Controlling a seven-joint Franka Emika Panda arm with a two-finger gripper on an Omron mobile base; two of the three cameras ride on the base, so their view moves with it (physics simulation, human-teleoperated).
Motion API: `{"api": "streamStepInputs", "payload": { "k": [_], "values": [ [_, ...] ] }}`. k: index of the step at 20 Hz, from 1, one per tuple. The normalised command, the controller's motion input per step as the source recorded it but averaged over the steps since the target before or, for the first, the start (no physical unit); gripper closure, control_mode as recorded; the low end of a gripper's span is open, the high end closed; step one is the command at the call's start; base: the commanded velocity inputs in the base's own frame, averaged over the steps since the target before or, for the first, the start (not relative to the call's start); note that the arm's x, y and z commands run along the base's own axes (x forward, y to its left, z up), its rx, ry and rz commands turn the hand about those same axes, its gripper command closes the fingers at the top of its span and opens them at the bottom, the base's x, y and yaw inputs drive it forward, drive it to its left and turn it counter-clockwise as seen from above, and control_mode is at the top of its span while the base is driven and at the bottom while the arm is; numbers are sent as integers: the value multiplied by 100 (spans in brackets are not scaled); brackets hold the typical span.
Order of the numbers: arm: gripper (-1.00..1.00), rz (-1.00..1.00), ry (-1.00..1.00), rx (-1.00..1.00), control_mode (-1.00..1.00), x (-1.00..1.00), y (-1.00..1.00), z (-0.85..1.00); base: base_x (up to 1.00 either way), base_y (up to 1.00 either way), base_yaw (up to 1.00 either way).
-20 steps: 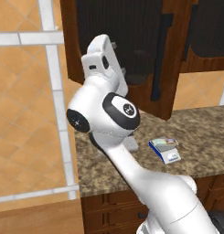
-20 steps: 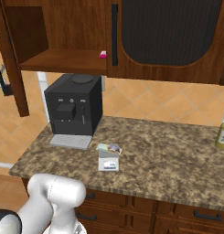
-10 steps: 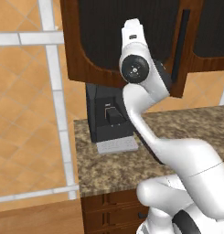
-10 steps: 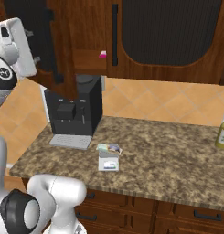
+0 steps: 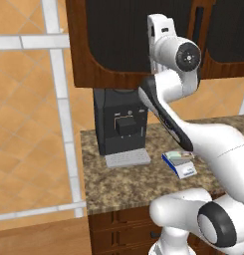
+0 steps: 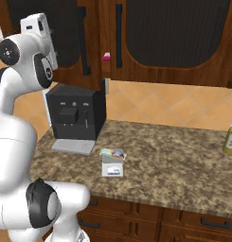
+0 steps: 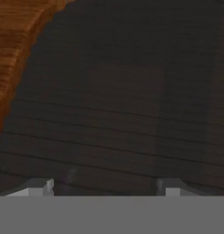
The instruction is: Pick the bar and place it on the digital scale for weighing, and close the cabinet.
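Your bar (image 6: 112,153) already lies on the digital scale (image 6: 112,168) on the desk (image 6: 183,160); your gripper (image 7: 104,185), jaws apart and empty, faces the cabinet (image 6: 65,28) door, which next needs pushing fully shut.

arm (image 5: 213,144): glossy white shells | joints: dark round caps | base: white

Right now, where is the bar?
The bar lies on top of the digital scale on the granite counter, just right of the black coffee machine in the right base view.
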Motion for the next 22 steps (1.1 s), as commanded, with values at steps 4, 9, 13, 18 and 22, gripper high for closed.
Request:
{"api": "streamStepInputs", "payload": {
  "k": [4,9,13,18,22],
  "values": [
    [-100,24,0,2,-100,99,-24,-34,0,0,0],
    [-100,14,9,1,-100,100,-4,-23,0,0,0],
    [-100,8,1,0,-100,98,0,-29,0,0,0],
    [-100,3,-3,0,-100,24,-1,-36,0,0,0],
    [-100,0,0,0,-100,45,0,-67,0,0,0]
  ]
}}
